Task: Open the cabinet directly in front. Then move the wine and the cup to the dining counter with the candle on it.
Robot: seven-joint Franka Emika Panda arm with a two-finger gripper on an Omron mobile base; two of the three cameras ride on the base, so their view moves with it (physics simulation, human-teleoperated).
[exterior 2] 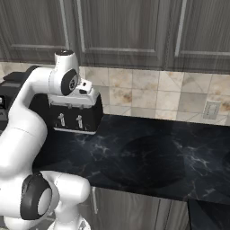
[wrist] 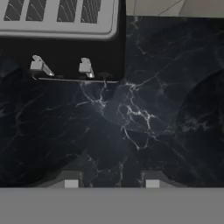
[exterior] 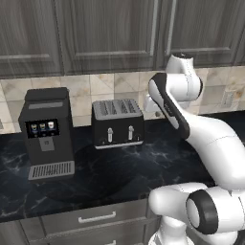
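Observation:
The cabinet hangs above the counter, its panelled doors closed. Long silver bar handles run down the door edges. My gripper points down at the bare black counter just to the right of the toaster's front. It is open, with nothing between its fingertips. The arm is folded high, with the hand below the cabinet's bottom edge. The wine, the cup, the candle and the dining counter are out of view.
A black toaster stands against the tiled wall, with a black coffee machine to its left. A wall outlet sits at the right. Grey drawers lie under the black marble counter.

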